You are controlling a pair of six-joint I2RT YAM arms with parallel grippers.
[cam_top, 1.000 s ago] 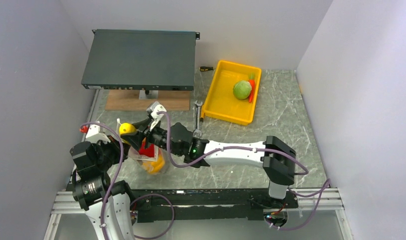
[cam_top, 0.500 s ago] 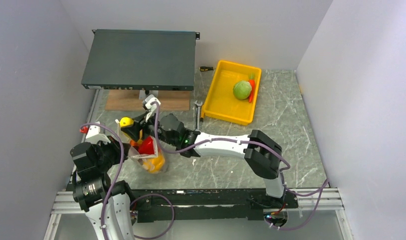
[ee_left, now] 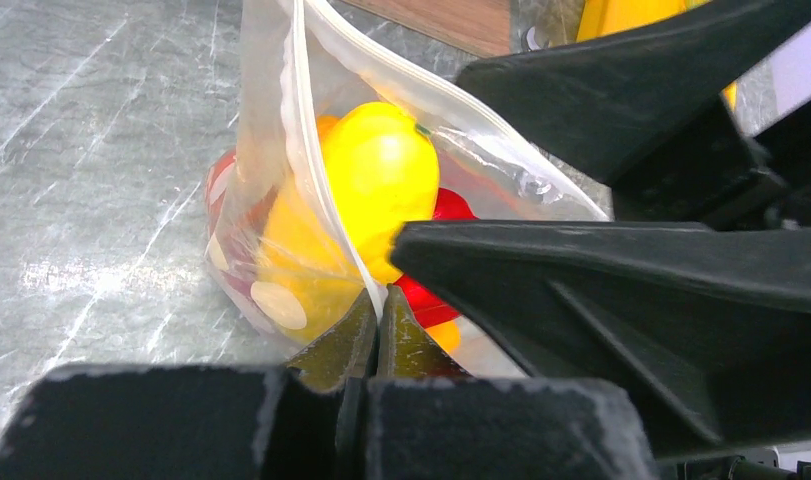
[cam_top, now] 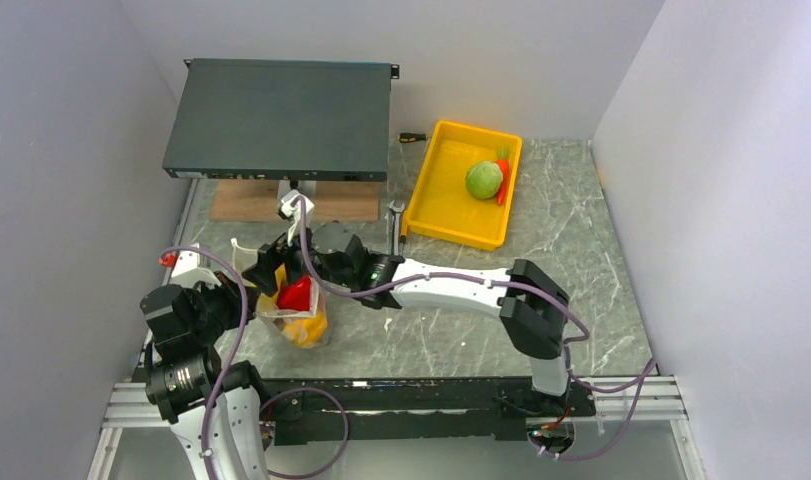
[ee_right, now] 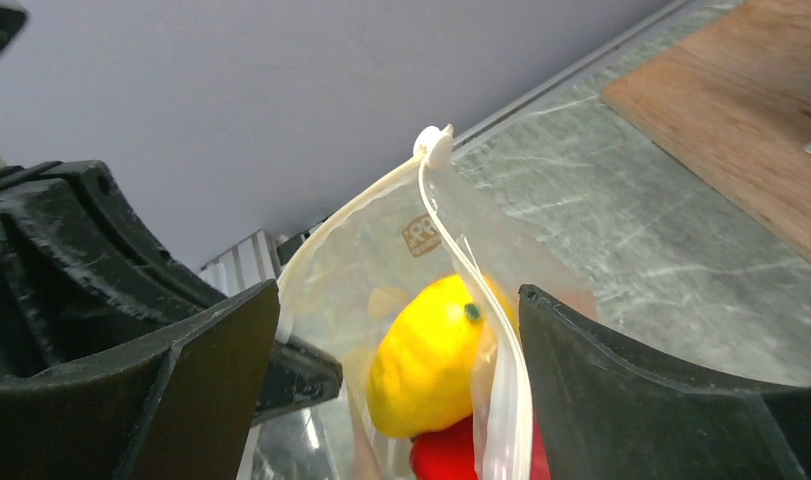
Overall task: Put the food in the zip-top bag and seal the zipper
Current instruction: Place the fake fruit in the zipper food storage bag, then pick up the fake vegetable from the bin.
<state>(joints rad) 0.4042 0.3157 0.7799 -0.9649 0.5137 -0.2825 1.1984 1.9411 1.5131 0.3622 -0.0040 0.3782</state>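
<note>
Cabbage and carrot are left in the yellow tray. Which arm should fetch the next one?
Right. The right pincer is open and empty, and the yellow tray lies on that side. The left pincer is shut on the zip-top bag, holding it up.

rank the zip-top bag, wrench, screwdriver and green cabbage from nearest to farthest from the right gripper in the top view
From the right gripper, top external view:
1. zip-top bag, directly under it, near left of the table.
2. wrench, to its right, mid-table.
3. screwdriver, at the back, by the yellow tray.
4. green cabbage, inside the tray, far right.
</note>
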